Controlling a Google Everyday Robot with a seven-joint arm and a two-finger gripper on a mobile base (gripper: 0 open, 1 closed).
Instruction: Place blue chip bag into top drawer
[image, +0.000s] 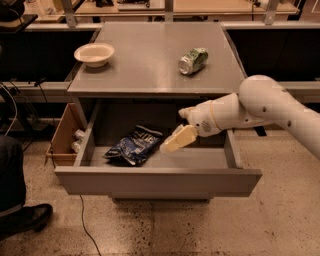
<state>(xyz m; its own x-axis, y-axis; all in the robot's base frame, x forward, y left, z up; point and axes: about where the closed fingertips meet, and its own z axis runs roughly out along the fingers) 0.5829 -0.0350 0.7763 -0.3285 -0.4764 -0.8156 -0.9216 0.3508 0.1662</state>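
The blue chip bag (133, 146) lies crumpled on the floor of the open top drawer (157, 181), left of its middle. The drawer is pulled out from under the grey table (150, 60). My gripper (175, 141) hangs over the drawer's middle, just right of the bag and a little above it, not touching it. It is open and holds nothing. The white arm reaches in from the right.
A white bowl (94, 53) stands at the table's left. A green-and-silver can (193, 60) lies on its side at the table's right. A small brown wooden box (65, 137) sits on the floor left of the drawer. A person's dark leg and shoe (20, 210) are at the lower left.
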